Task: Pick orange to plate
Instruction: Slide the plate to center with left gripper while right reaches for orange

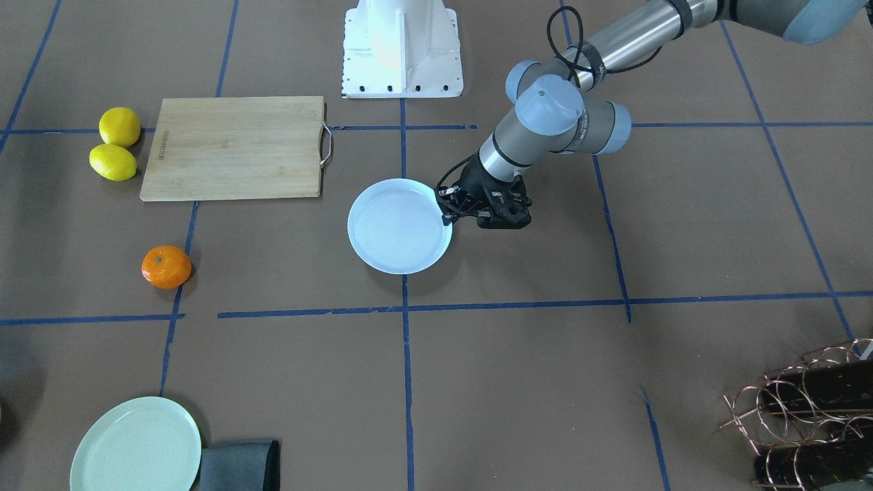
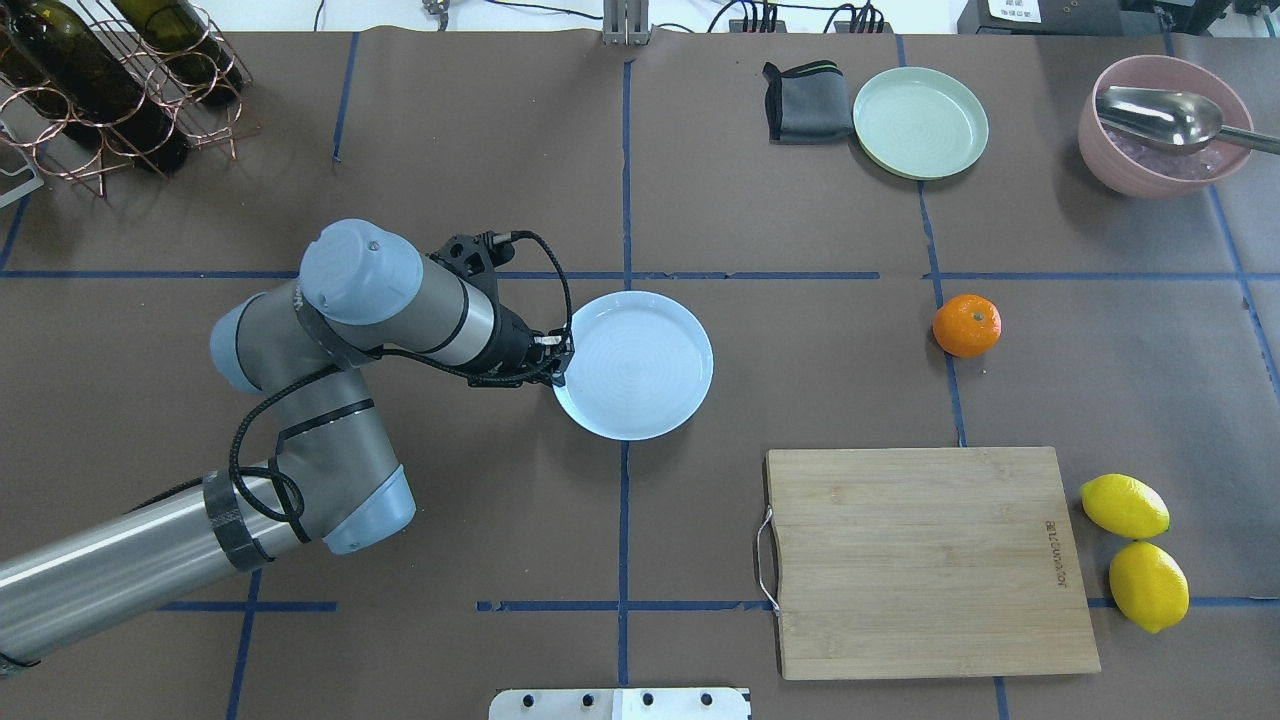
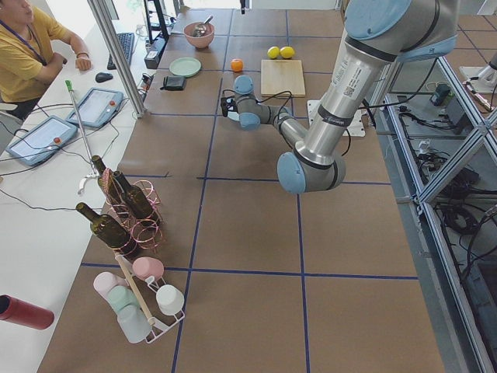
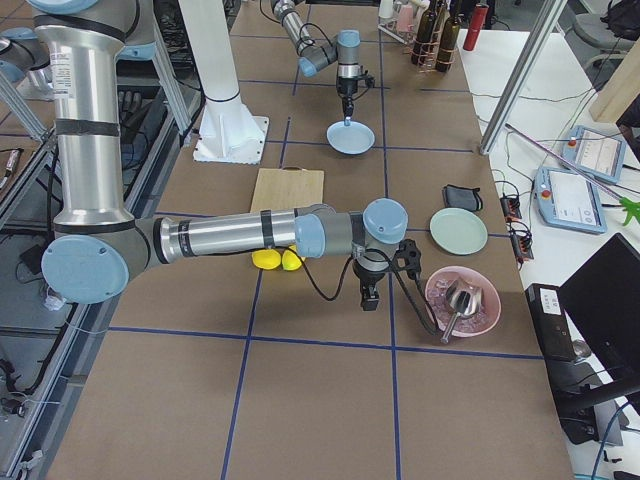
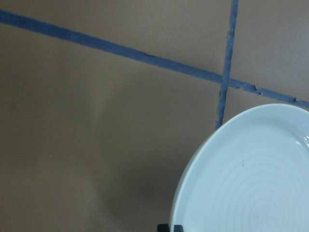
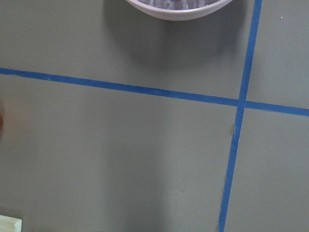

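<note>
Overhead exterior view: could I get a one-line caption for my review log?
Left pincer at the rim of the pale blue plate; the orange lies well off to the right, untouched.

Left gripper [image 2: 559,362] low, right gripper [image 4: 369,300] pointing down, arms well apart.

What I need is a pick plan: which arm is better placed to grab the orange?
Right. The right claw hangs on the orange's side of the table, by the pink bowl; the left claw sits at the plate's rim, far across.
</note>
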{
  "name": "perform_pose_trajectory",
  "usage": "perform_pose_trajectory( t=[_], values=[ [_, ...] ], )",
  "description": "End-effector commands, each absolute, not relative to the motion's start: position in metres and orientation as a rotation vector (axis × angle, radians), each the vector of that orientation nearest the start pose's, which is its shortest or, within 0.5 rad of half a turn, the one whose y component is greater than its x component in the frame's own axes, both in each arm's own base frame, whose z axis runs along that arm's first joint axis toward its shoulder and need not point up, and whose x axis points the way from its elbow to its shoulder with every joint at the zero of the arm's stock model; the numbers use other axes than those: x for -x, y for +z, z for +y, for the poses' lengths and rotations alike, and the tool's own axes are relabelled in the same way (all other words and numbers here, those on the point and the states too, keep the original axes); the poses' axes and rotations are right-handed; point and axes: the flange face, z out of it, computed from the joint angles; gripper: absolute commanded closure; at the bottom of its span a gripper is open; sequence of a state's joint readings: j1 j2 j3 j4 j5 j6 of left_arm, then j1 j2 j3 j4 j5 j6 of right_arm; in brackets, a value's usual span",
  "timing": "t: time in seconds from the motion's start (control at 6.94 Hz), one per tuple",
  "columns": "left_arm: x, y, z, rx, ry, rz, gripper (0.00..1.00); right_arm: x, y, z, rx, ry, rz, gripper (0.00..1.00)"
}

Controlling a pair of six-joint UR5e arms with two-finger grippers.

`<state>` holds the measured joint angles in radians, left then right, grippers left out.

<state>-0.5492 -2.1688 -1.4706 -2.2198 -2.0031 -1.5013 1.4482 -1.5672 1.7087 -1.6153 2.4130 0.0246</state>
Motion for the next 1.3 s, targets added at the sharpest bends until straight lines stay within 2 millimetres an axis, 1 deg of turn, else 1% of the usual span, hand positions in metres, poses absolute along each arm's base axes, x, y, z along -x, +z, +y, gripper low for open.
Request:
perform_pose_trajectory(
  t=[0.0,0.14,0.29,0.43,0.58,0.72,0.86,1.01,1.15],
  values=[
    [-0.575,0.286,-0.432,0.024,-0.164,1.166,0.78,0.002,0.585,-0.500,-0.035,-0.135,-0.847,0.00],
    [-0.571,0.277,-0.432,0.020,-0.164,1.180,0.68,0.004,0.581,-0.501,-0.043,-0.141,-0.848,0.00],
    [-0.559,0.263,-0.431,0.002,-0.165,1.209,0.43,0.014,0.574,-0.506,-0.053,-0.168,-0.849,0.00],
    [-0.533,0.245,-0.444,-0.033,-0.183,1.246,0.38,0.040,0.565,-0.510,-0.069,-0.187,-0.860,0.00],
    [-0.508,0.237,-0.447,-0.054,-0.193,1.271,0.38,0.082,0.551,-0.509,-0.064,-0.128,-0.888,0.00],
    [-0.494,0.234,-0.455,-0.070,-0.207,1.281,0.38,0.138,0.533,-0.503,-0.084,-0.079,-0.923,0.00],
    [-0.491,0.233,-0.457,-0.074,-0.211,1.282,0.38,0.193,0.525,-0.491,-0.102,-0.021,-0.901,0.00],
    [-0.491,0.234,-0.456,-0.075,-0.212,1.282,0.38,0.229,0.507,-0.494,-0.167,0.009,-0.871,0.00],
    [-0.491,0.234,-0.456,-0.074,-0.211,1.282,0.38,0.258,0.476,-0.513,-0.153,0.040,-0.890,0.00]
  ],
)
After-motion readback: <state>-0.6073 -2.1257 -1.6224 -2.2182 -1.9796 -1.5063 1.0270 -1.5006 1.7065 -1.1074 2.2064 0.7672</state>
